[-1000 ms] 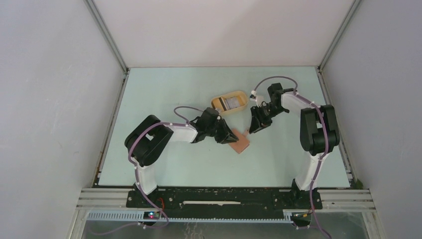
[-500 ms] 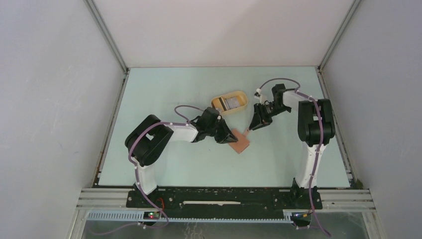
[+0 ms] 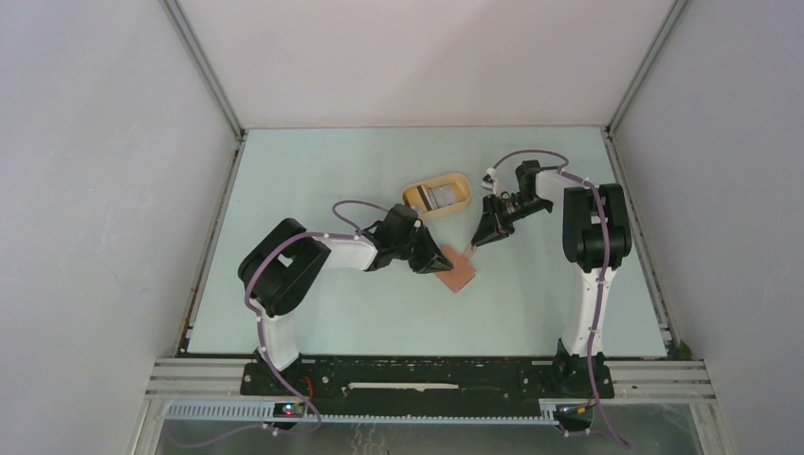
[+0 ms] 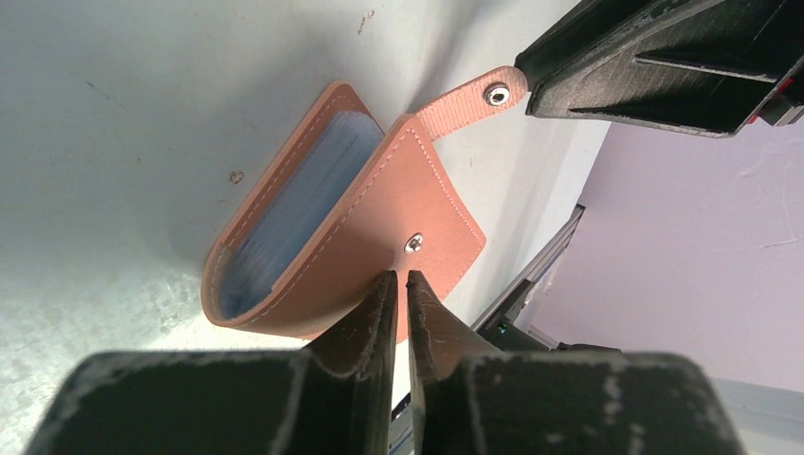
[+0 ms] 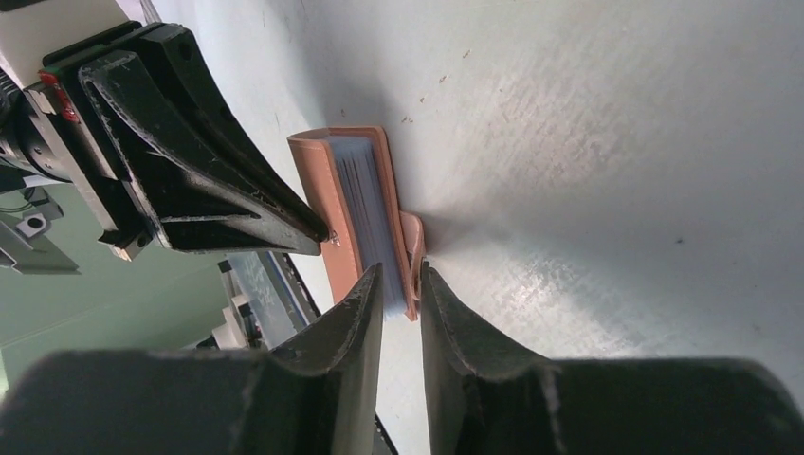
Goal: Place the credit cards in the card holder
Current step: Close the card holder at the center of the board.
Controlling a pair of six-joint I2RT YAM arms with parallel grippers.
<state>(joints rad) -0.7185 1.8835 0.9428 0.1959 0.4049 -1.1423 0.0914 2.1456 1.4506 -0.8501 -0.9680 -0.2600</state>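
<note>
The reddish-brown card holder (image 3: pixel 459 273) lies partly open on the table, its blue-grey inner pockets (image 4: pixel 294 204) showing. My left gripper (image 4: pixel 400 277) is shut, its tips pressing on the outer flap beside the snap (image 4: pixel 413 245). It shows in the top view (image 3: pixel 440 263) at the holder's left edge. My right gripper (image 5: pixel 402 282) is closing on the end of the holder's snap tab (image 4: pixel 471 100). It shows in the top view (image 3: pixel 476 243) at the far corner. The credit cards (image 3: pixel 437 196) lie in the yellow tray.
The yellow oval tray (image 3: pixel 459 180) stands just behind the card holder, between the two wrists. Grey walls with metal rails enclose the table on the left, right and back. The arm bases sit at the near edge.
The right arm's forearm and elbow have swung a little to the left, while its gripper tip stays at the holder's far corner. The left arm and the holder have not moved.
</note>
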